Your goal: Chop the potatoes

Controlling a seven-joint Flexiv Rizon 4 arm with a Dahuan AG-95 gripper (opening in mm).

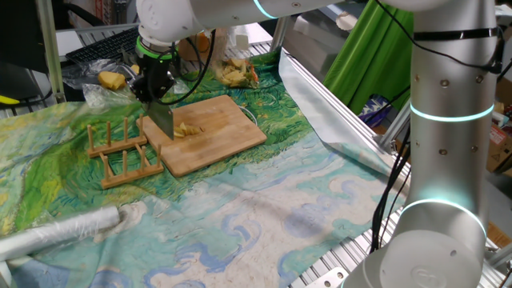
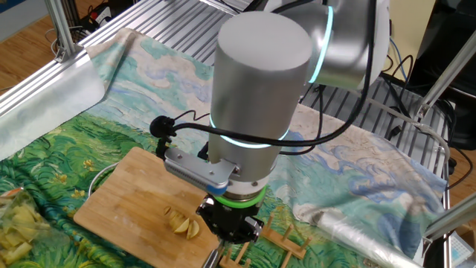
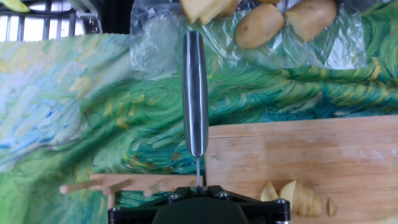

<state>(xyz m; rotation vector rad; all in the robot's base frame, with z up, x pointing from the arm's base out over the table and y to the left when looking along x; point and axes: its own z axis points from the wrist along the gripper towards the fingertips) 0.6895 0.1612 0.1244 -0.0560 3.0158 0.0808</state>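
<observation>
1. The gripper (image 1: 154,82) is clamping tight on one knife (image 1: 162,122), blade pointing down.
2. One cluster of cut potatoes (image 1: 190,129) is lying on the single wooden board (image 1: 228,120), at the blade's three o'clock.
3. One wooden rack is sitting at nine o'clock.

Wooden peg rack (image 1: 124,152) beside board (image 1: 216,132)

Your table and what lies beyond it

You see a swirly green-and-blue painted cloth (image 1: 240,200) draped over the slatted metal table (image 2: 186,22), a bright green curtain (image 1: 368,56) hanging behind, bare wooden floor (image 2: 26,33) past one edge, and aluminium frame posts (image 1: 50,48) under even indoor light.
</observation>
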